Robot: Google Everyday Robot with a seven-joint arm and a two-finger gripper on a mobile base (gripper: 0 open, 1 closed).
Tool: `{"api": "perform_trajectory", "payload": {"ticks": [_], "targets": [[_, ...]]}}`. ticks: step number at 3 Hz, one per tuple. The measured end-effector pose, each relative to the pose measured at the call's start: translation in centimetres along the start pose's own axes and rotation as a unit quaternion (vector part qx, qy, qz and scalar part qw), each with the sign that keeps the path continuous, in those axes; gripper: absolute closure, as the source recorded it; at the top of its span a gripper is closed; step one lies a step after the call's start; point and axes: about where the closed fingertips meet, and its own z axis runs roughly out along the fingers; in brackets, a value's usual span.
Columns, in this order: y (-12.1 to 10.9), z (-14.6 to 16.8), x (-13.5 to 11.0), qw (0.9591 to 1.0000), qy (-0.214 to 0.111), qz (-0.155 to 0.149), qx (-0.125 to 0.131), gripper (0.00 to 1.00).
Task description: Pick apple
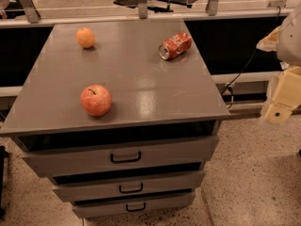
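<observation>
The apple (96,100) is round and red-pink with a short dark stem. It sits on the grey cabinet top (141,79) near the front left edge. My gripper (278,111) is a cream-coloured part at the far right edge of the view. It hangs beside the cabinet's right side, off the top and over the floor, well to the right of the apple. It holds nothing that I can see.
A small orange fruit (85,37) sits at the back left of the top. A red soda can (175,45) lies on its side at the back right. The cabinet has three drawers with handles (126,158). A black cable (240,74) hangs behind the right side.
</observation>
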Motion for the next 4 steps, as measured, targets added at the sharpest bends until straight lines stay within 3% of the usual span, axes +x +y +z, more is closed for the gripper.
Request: {"api": "perform_trajectory", "payload": {"ticks": [1,2,3,4], "targets": [[0.0,0.0,0.0,1.0000,0.000,0.000,0.000,0.00],[0.2,1.7,-3.1,0.9991,-0.033,-0.019,-0.019,0.00],[0.5,4.5,-9.4,0.9932,-0.090,-0.059,-0.045,0.00],[1.2,6.5,-17.4,0.9808,-0.154,-0.104,-0.060,0.00]]}}
